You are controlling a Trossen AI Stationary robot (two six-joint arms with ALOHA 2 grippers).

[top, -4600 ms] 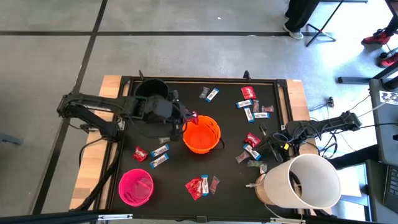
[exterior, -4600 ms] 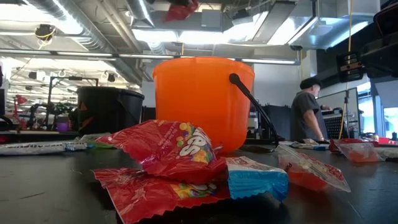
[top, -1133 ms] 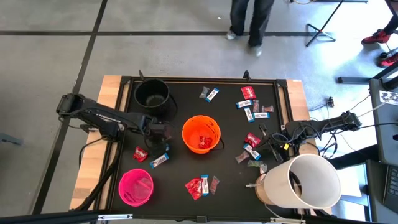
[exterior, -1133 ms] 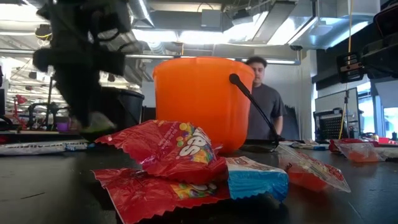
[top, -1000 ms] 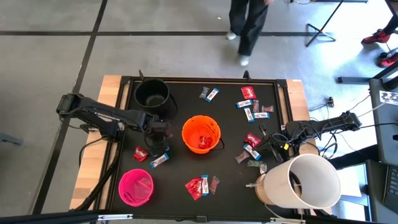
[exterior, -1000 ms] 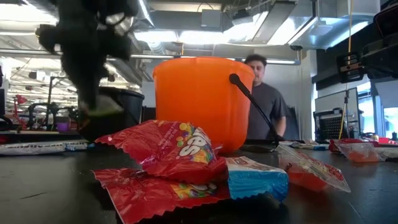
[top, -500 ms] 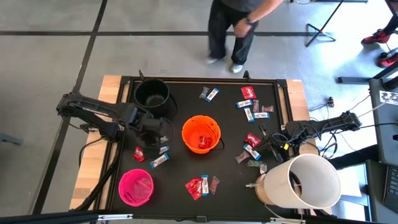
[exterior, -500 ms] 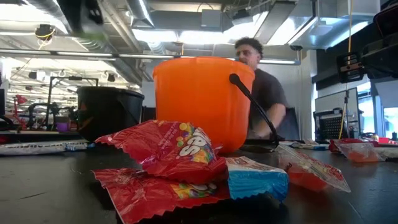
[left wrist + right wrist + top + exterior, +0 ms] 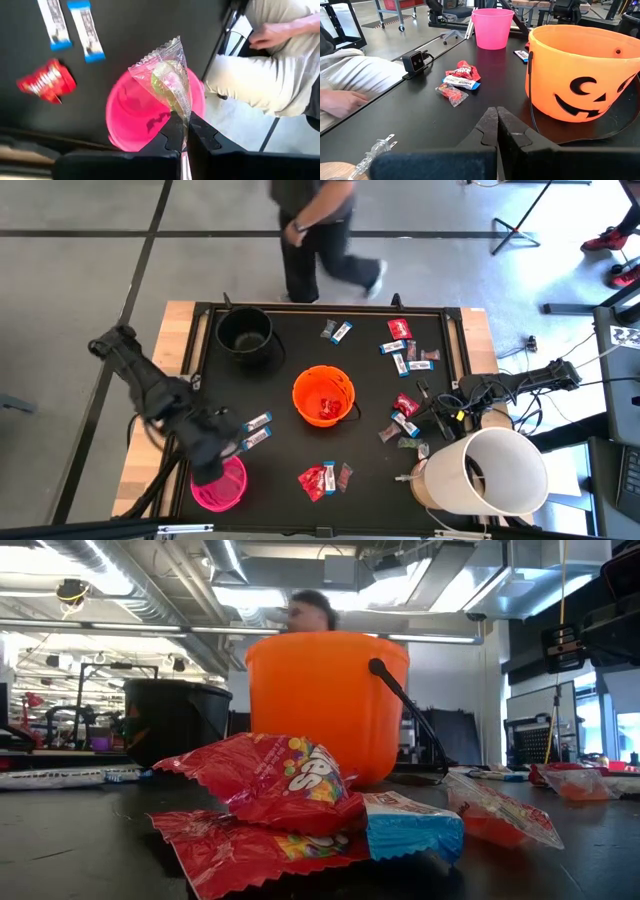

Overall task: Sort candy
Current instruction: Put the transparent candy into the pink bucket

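- My left gripper (image 9: 182,131) hangs over the pink bucket (image 9: 220,483) at the lower left of the high view, fingers pinched on a clear-wrapped green sweet (image 9: 167,82).
- I see two blue-and-white bars (image 9: 253,431) just above that bucket, and red packets (image 9: 319,478) at lower centre.
- More candy (image 9: 405,350) is scattered on the right, past the orange bucket (image 9: 323,395).
- My right gripper (image 9: 496,131) waits at the table's right edge, fingers pressed together, holding nothing.

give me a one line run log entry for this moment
left gripper: jaws shut on clear-wrapped green candy, above pink bucket | right gripper: shut, empty, parked at table's right side
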